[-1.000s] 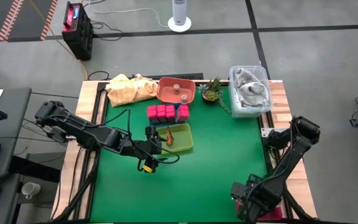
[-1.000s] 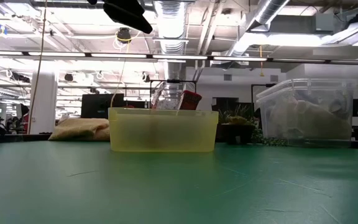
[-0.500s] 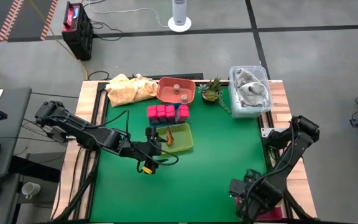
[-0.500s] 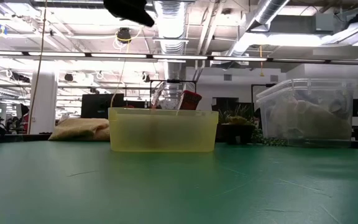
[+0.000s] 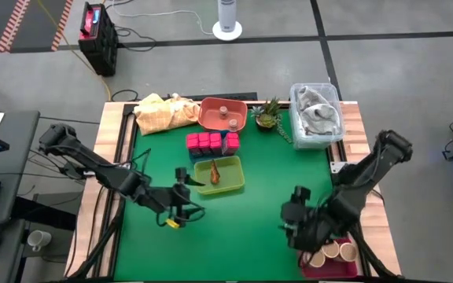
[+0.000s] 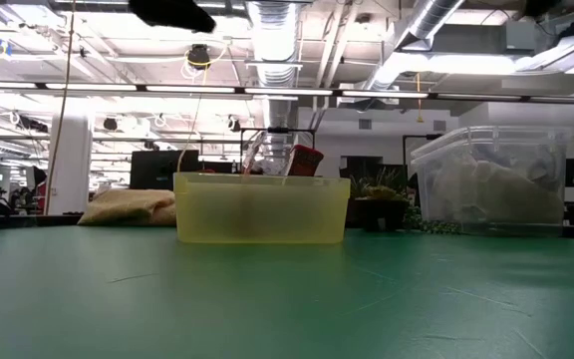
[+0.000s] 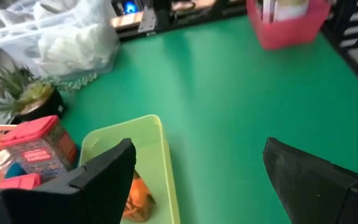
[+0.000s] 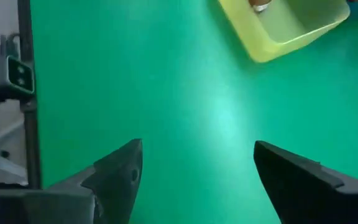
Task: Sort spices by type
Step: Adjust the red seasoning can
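Your left hand hangs over the green worktop just beside the yellow-green bin, on its left side in the high view, fingers spread apart with nothing between them. In its wrist view the 2 dark fingers frame the bin's near corner, and the brown pod-like spice lies inside that bin. Your right hand hangs well above the worktop's front right area, well apart from the bin, its fingers also wide apart and empty.

Beyond the bin, touching or just beside its far edge, you have a row of bright pink cube-like blocks. Behind those is a salmon-coloured bowl with a small round piece inside. A yellow cloth lies to the bowl's left, a small spiky green plant to its right, and a clear open tub at the far right corner. At the front right edge, a pink tray holds 3 tan round jars.
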Tool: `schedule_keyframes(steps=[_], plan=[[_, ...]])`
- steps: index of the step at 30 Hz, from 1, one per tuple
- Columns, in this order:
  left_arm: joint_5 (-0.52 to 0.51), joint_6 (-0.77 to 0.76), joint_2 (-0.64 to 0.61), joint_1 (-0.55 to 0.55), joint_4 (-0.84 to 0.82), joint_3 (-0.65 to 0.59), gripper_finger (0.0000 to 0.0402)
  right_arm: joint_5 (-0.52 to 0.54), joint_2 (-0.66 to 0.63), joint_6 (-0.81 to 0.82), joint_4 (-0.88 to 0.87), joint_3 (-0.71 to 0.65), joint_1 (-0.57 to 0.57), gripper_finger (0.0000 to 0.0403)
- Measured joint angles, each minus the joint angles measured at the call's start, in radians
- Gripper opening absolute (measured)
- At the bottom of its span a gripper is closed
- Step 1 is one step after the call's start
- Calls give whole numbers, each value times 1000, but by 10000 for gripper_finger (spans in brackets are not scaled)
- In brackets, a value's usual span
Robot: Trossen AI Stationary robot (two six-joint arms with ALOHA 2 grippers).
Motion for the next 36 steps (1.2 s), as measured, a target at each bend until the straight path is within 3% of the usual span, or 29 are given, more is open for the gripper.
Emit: schedule_keyframes(steps=[9, 16, 21, 26, 30, 36], plan=[[-90, -37, -181, -24, 17, -143, 338, 104, -365, -325, 559, -472, -131, 322], [-95, 4, -297, -22, 119, -313, 338, 112, -520, -699, 1054, -752, -292, 322], [-94, -76, -402, -26, 149, -439, 338, 15, -554, -812, 1275, -858, -392, 322], [-93, -149, -499, -30, 182, -539, 338, -74, -557, -825, 1330, -887, -445, 322], [-105, -191, -560, -30, 153, -582, 338, -87, -512, -793, 1398, -926, -454, 322], [-109, -166, -634, -30, 178, -671, 338, -88, -447, -797, 1655, -1023, -454, 322]])
